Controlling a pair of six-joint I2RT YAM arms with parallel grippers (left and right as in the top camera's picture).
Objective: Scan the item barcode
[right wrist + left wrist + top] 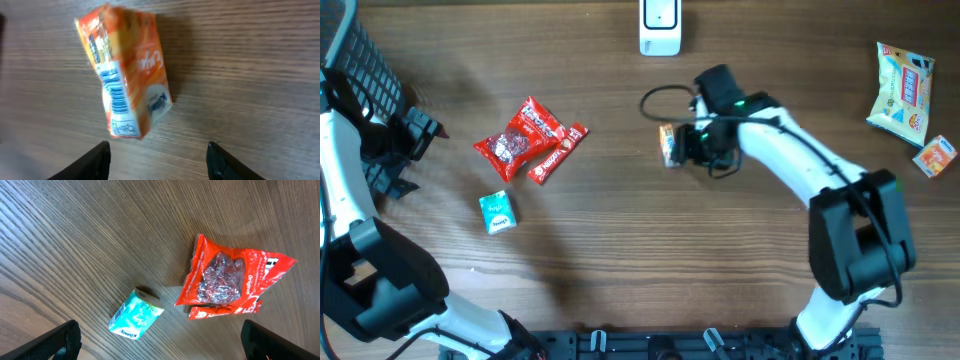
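Right wrist view: orange packet (127, 75) on counter (250, 75), upper left of frame, barcode (116, 95) showing. My right gripper (160, 152) parted, gripping nothing. Pickup step. Next: advance, straddle packet, close.

Wooden table (620, 260), red snack bag (518, 138) at left lying partly over a second red wrapper (560, 153), teal tissue pack (497, 212) just nearer, yellow snack bag (901, 90) at far right, small orange-and-blue packet (933, 156) near it

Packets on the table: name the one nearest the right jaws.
The orange packet, just ahead of those jaws; red packs, teal pack, yellow bag lie far off.
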